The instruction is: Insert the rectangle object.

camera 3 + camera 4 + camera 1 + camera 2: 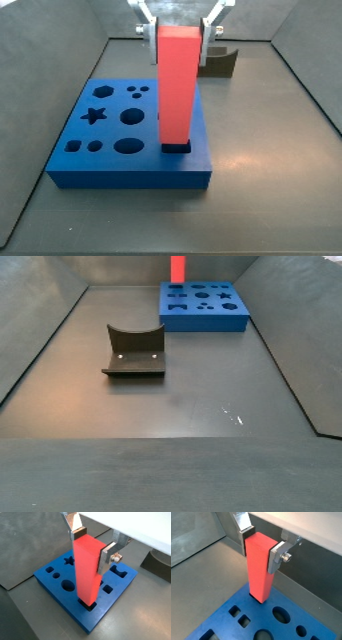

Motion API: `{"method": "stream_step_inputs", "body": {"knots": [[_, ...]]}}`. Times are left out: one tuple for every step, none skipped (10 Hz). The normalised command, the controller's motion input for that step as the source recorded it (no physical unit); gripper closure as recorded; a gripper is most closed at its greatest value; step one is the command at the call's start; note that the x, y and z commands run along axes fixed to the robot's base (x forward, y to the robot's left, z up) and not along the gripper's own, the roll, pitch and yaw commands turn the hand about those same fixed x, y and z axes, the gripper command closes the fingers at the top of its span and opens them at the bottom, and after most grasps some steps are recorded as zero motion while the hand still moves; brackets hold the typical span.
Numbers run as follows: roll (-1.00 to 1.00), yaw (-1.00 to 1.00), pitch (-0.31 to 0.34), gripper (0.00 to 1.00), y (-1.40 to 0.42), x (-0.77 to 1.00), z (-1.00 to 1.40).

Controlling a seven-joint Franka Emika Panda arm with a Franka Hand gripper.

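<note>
The rectangle object [87, 567] is a long salmon-red bar. It stands upright with its lower end just above a rectangular hole near the edge of the blue block [57, 587]. It shows the same way in both side views [178, 85] [177, 268] and in the other wrist view [258, 567]. The gripper [92, 546] is at the bar's top end, with a finger plate on each of two opposite faces, shut on it. The gripper also shows in a wrist view [261, 548] and in a side view [178, 28]. The blue block [94, 140] has several other cut-out holes, among them round ones and a star.
The dark fixture [134, 351] stands on the grey floor apart from the blue block [201, 306], and shows behind the block in a side view [218, 60]. Sloping grey walls enclose the floor on all sides.
</note>
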Motion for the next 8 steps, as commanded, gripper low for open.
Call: {"method": "stream_step_inputs", "body": {"knots": [[0.08, 0.0, 0.023, 1.0, 0.0, 0.2, -0.19], [0.04, 0.0, 0.02, 1.0, 0.0, 0.1, -0.27], [0.02, 0.0, 0.024, 1.0, 0.0, 0.08, -0.26], [0.01, 0.0, 0.003, 1.0, 0.05, 0.0, -0.23], [0.0, 0.0, 0.0, 1.0, 0.0, 0.03, -0.3], [-0.03, 0.0, 0.0, 1.0, 0.0, 0.22, -0.39], [0.0, 0.0, 0.003, 1.0, 0.0, 0.37, -0.45], [0.0, 0.0, 0.0, 1.0, 0.01, 0.38, -0.52]]}}
